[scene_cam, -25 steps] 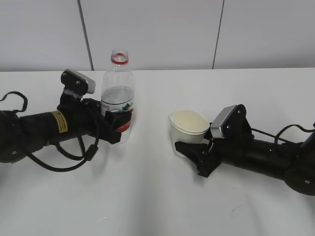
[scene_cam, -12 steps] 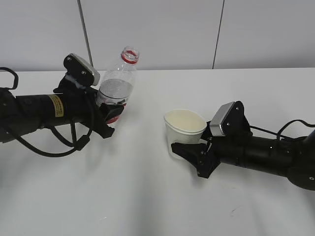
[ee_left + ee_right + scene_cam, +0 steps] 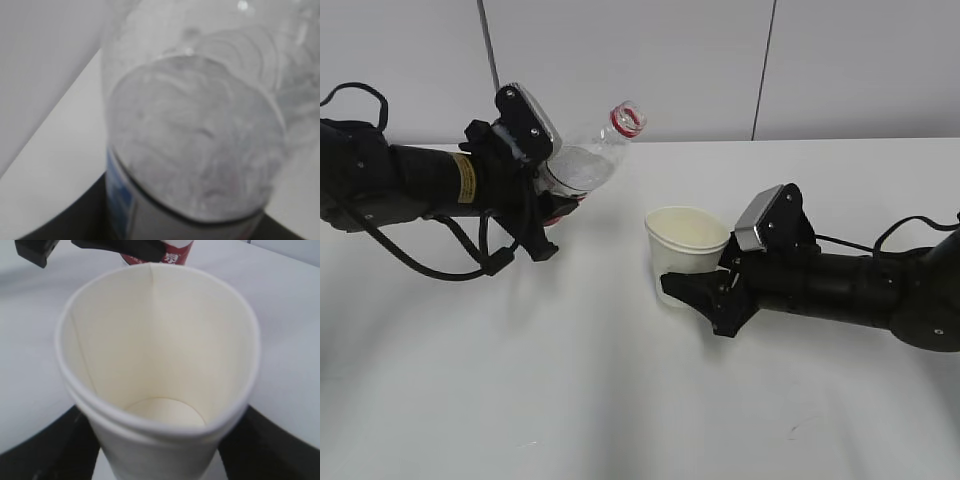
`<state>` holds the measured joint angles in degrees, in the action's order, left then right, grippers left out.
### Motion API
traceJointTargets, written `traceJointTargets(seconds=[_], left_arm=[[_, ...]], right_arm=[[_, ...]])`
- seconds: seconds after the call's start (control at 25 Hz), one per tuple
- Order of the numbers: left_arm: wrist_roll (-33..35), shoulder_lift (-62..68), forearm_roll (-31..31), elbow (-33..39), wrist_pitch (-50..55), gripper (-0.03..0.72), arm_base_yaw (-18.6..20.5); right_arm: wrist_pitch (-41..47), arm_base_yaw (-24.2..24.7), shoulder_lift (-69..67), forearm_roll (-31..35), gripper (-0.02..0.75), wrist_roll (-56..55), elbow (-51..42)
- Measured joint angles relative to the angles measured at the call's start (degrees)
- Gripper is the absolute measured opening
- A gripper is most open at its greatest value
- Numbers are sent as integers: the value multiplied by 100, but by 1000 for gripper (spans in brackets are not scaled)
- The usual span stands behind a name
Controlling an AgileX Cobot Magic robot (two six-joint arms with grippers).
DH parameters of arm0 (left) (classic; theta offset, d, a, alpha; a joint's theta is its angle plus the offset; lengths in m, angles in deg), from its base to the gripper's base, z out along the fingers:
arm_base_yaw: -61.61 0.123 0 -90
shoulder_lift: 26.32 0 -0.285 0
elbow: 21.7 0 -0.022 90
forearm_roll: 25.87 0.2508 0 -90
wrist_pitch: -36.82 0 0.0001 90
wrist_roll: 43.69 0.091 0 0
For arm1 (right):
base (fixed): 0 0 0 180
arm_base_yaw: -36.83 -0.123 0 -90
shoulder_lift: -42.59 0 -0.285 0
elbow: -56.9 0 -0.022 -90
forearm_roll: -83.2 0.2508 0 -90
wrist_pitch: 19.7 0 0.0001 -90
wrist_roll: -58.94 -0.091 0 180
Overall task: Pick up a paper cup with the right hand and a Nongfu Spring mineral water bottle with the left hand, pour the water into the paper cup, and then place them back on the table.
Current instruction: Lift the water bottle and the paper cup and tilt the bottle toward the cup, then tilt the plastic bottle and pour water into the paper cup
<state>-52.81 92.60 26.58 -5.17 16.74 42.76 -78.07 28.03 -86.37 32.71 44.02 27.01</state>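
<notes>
A: What's at the upper left of the exterior view?

B: The left hand [image 3: 542,215] is clamped on the Nongfu Spring mineral water bottle [image 3: 588,163], tilted so its red neck points right, above the table [image 3: 620,400].

A: And right of centre?

B: The right hand [image 3: 692,292] grips the paper cup [image 3: 684,252], mouth open upward, dry inside in the wrist view.
</notes>
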Motion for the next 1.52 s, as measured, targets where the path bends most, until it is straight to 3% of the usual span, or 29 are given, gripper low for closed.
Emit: traceJointTargets(seconds=[0.56,0.96,1.52], left_arm=[[31,-4,844,-418,788,313,-99],[31,-4,1741,-668,1599,313,-336],[31,-4,2472,-668,2307,312,-481]], right_arm=[[1019,-154,0,-226,495,-272,740],[1084,-288,0,212,495,-293,824],[1157,-288,0,183,495,-302,824]])
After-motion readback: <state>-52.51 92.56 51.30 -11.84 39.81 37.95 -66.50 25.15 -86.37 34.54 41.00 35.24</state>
